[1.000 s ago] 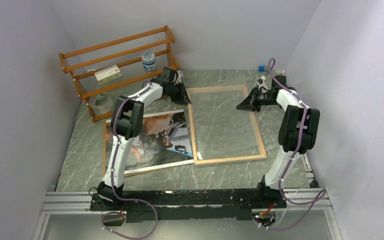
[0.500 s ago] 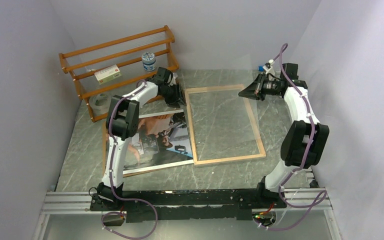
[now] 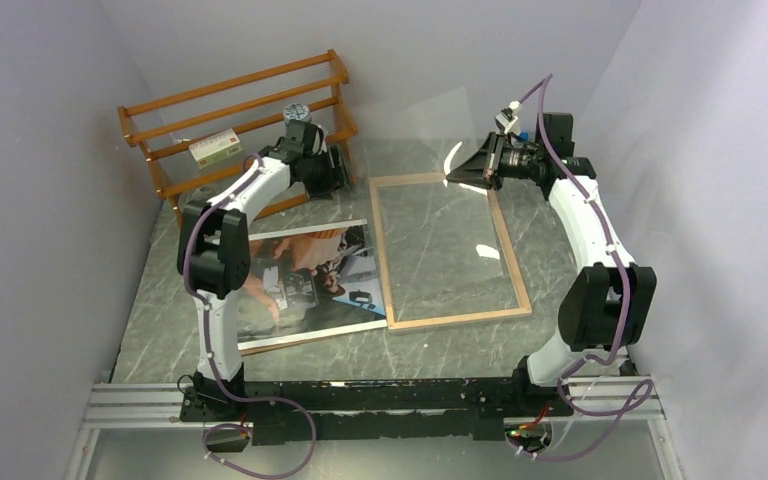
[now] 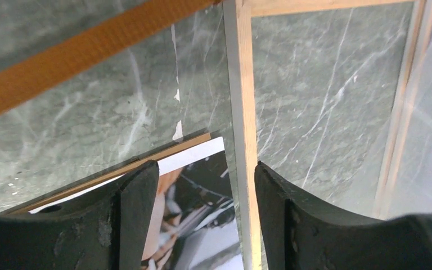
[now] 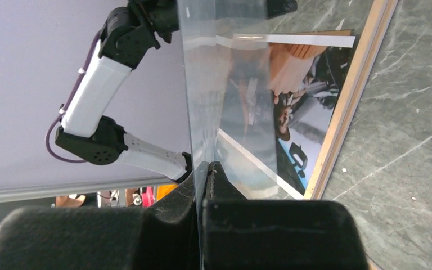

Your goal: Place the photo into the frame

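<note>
The frame (image 3: 390,262), a pale wood rim, lies flat on the marble table, right of centre. To its left lies the photo (image 3: 310,275), a dark glossy print with a white margin, on a brown backing sheet (image 4: 146,163). My right gripper (image 3: 457,172) hangs above the frame's far edge, shut on the right edge of the clear pane (image 5: 225,84), which rises bowed out of the frame. In the right wrist view the pads (image 5: 208,169) pinch that sheet. My left gripper (image 3: 335,170) is open over the frame's far left corner, its fingers (image 4: 138,214) astride the rim (image 4: 242,112) and the photo's corner (image 4: 197,225).
An orange-brown slatted rack (image 3: 230,110) stands at the back left, holding a small jar (image 3: 297,118) and a flat box (image 3: 215,148). A roll of tape (image 3: 200,205) sits beneath it. Walls close in on both sides.
My right gripper has risen and moved back, lifting the pane's right edge out of the frame. My left gripper has opened and drawn back toward the rack.
</note>
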### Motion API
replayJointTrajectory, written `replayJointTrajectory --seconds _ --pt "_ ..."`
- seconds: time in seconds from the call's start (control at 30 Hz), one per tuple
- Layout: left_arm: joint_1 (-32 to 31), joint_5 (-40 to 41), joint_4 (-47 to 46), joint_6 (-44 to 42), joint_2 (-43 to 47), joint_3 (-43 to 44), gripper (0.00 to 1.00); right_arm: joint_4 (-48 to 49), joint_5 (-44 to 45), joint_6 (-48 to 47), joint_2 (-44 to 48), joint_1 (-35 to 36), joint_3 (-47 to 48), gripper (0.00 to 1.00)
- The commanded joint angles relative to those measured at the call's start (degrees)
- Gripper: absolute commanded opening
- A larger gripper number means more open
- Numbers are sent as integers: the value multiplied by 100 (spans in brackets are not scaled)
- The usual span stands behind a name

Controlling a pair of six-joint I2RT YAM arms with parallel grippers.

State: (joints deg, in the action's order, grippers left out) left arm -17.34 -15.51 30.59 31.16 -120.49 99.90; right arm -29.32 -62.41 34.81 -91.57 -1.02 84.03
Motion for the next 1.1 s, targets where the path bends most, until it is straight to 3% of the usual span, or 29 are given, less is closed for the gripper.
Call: replayJointTrajectory --seconds 0.0,0.2,0.5,0.9,1.07 --pt "65 101 -327 95 360 -207 70 29 127 6 -9 -26 41 0" --pt "58 -392 -731 155 449 -629 73 -690 714 -1008 -812 -51 -64 0" --pt "-143 -989 -1237 305 230 -955 72 -897 1613 -1928 -1918 -313 59 0" --pt "-524 -848 -773 544 -597 -383 67 -1438 1881 -2831 -2139 -741 142 0" --pt "-532 -1210 -823 689 -866 -186 62 -1589 1910 -2984 -2311 -742 355 0"
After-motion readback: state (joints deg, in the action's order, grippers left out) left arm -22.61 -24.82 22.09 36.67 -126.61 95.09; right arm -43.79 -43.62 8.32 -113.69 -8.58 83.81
